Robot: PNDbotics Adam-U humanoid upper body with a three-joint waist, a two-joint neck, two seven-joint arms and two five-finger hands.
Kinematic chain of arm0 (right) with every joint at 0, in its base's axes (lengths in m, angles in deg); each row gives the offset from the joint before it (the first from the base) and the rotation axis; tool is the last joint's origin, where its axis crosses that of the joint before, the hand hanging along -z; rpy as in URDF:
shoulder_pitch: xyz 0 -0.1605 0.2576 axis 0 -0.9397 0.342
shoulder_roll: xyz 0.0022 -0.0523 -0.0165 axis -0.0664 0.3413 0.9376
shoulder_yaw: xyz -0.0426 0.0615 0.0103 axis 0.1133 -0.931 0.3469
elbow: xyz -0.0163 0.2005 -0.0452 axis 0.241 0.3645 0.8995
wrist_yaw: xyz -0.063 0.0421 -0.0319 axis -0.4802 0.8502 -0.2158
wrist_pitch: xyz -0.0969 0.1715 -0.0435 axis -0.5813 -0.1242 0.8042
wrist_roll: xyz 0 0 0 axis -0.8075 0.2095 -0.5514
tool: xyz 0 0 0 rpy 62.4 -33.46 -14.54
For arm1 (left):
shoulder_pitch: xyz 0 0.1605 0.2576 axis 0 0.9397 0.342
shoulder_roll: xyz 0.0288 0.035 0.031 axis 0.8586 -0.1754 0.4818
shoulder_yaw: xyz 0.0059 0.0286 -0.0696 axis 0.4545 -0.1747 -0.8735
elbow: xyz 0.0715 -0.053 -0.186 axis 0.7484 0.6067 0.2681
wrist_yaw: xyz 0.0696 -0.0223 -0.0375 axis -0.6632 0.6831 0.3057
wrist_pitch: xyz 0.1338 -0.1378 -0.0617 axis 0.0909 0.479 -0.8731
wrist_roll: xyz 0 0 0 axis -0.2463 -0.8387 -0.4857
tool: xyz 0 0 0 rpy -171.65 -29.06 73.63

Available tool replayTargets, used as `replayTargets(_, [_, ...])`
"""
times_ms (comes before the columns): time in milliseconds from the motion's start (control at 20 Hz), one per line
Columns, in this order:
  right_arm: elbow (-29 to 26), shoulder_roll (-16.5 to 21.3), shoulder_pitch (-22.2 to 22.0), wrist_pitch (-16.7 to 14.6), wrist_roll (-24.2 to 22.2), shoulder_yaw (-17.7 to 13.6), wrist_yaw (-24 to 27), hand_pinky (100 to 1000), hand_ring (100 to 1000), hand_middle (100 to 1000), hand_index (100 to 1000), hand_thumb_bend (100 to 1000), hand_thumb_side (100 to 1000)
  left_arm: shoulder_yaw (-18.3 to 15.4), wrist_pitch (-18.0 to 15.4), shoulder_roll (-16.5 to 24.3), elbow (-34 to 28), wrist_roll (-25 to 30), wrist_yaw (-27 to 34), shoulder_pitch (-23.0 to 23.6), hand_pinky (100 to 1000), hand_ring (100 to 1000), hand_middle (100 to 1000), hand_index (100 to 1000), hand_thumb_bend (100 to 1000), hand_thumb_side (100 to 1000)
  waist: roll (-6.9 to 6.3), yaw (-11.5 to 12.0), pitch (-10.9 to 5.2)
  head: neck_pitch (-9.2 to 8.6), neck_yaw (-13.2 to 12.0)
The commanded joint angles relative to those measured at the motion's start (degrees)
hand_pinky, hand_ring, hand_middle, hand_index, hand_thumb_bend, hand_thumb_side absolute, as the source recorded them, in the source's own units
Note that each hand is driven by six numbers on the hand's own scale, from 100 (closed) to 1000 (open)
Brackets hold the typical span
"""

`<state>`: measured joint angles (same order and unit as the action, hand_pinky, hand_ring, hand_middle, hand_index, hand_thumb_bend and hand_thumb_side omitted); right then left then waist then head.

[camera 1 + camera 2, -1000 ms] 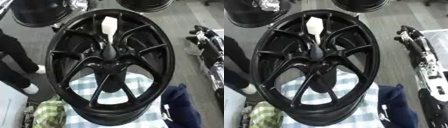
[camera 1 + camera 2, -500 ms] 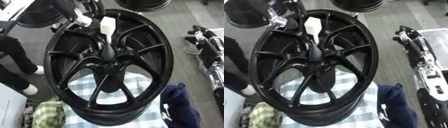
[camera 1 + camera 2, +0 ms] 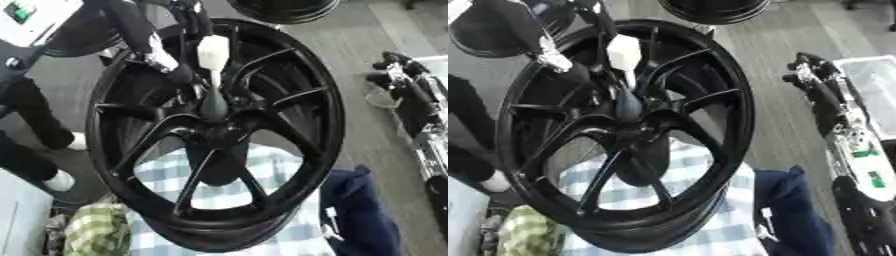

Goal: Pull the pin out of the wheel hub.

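A large black wheel hub with curved spokes fills the middle. From its centre boss a pin sticks up toward me, a dark cone and a thin white shaft topped by a white handle. My left arm comes in from the upper left, and my left hand is just left of the handle, close against the shaft. Its dark fingers merge with the spokes, so its grip is hidden. My right hand rests idle and open at the right edge, fingers level, away from the wheel.
The hub lies on a blue-and-white checked cloth. A dark blue garment lies at the lower right and a green checked bundle at the lower left. Other black wheels stand at the top. A person's dark legs show at the left.
My left arm has come in from the upper left and moved down to the pin's white handle. The pin still stands in the hub. The right arm has stayed put.
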<state>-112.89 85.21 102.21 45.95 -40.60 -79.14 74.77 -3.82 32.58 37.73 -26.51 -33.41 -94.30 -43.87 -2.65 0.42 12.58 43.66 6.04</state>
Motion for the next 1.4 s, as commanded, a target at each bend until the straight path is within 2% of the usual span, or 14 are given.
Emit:
replayTargets(50, [-0.48, 1.02, 0.33, 0.06, -0.14, -0.22, -0.01, 910, 686, 681, 806, 100, 457, -1.27, -0.23, 0.41, -0.2, -1.25, -1.75, -1.56, 944, 884, 803, 874, 555, 399, 0.17, -0.1, -0.74, -0.74, 0.18])
replayTargets(500, [-0.46, 0.85, 0.7, 0.19, -0.33, -0.02, -0.02, 910, 685, 680, 805, 100, 459, -1.77, 0.06, -1.91, 1.31, -2.08, -2.45, -2.46, 934, 877, 799, 870, 520, 402, 0.23, -0.62, -0.34, -1.07, 0.13])
replayTargets(700, [-0.42, 0.75, 0.83, 0.26, -0.43, 0.07, -0.03, 910, 684, 679, 804, 100, 462, -2.28, -1.03, -3.13, 3.14, -0.78, -2.87, -3.03, 937, 880, 804, 872, 521, 390, 0.22, -0.91, -0.1, -1.46, -0.32])
replayTargets(950, [-0.34, 0.54, 0.91, 0.34, -0.59, 0.18, -0.05, 910, 684, 678, 804, 100, 463, -3.66, -3.89, -3.89, 5.27, 0.23, -4.94, -3.38, 943, 888, 807, 873, 553, 342, 0.18, -0.97, 0.09, -1.7, -0.58])
replayTargets(1100, [-0.35, 0.44, 1.0, 0.36, -0.65, 0.2, -0.07, 910, 684, 678, 804, 100, 464, -4.79, -6.23, -4.33, 7.14, 0.13, -6.5, -3.26, 944, 888, 806, 869, 543, 296, 0.18, -1.01, 0.15, -1.81, -0.71])
replayTargets(1400, [-0.25, 0.22, 1.02, 0.43, -0.7, 0.19, -0.06, 910, 684, 678, 803, 100, 467, -5.66, -10.9, -5.49, 10.65, 0.97, -6.42, -2.96, 949, 890, 803, 866, 527, 286, 0.17, -1.38, 0.34, -2.03, -1.09])
